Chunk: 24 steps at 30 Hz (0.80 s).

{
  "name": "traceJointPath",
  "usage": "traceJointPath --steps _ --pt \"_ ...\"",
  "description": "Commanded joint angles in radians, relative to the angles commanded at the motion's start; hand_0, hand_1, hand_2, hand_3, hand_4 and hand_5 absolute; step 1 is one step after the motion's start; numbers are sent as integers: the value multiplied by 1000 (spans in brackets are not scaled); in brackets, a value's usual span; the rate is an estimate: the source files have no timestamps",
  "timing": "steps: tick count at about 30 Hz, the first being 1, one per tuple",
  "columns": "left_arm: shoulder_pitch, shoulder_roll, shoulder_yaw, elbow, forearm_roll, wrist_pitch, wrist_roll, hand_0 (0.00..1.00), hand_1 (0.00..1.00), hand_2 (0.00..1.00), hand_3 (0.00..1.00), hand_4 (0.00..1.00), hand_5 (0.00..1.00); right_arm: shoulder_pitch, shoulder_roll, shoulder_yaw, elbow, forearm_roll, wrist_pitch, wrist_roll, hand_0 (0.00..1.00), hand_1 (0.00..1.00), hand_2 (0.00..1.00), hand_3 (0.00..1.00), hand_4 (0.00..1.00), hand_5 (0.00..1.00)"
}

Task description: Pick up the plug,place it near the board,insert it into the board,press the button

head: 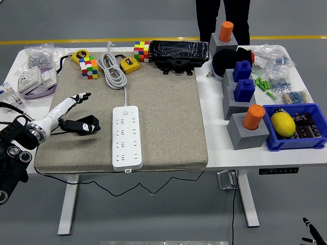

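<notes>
Left hand (71, 104) rested on the grey mat (163, 122) on the counter (214, 153), fingers (82, 96) loosely spread, holding nothing. Black plug (84, 125) lay just below it, left of the white board (126, 137). Coiled cable (111, 69), two cubes (88, 68), tape measure (130, 65) sat behind. Right hand (312, 232) barely visible at bottom corner, grip unclear.

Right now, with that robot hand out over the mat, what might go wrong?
The left hand is open with its fingers spread, and the black plug lies just beside it, not yet grasped; a clumsy close could nudge it away. The white power strip lies loose on the mat, so pushing the plug in might slide it.
</notes>
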Motion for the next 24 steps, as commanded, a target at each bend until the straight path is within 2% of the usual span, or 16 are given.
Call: traceJointPath --steps 6,9,10,15,16,24 --pt "-2 -6 4 12 16 8 0 998 998 998 998 998 141 -1 -1 2 0 -3 0 0 840 755 716 766 998 941" --pt "-7 -8 7 25 20 29 -6 998 998 998 998 998 141 1 -1 4 0 -5 0 0 840 755 716 766 998 941" --pt "-9 -9 7 29 26 38 -7 990 970 951 925 998 86 2 -1 3 0 -3 0 0 840 754 716 766 998 941" --pt "-14 -15 8 53 47 70 -13 990 970 951 925 998 86 4 0 5 0 -2 0 0 840 754 716 766 998 941" --pt "-14 -16 7 57 51 73 -14 934 936 900 878 998 59 3 0 6 0 -3 0 0 841 754 716 766 998 942" --pt "-12 -20 11 78 66 82 -17 907 923 885 867 998 31 2 0 8 0 -5 0 0 841 753 716 766 998 944"
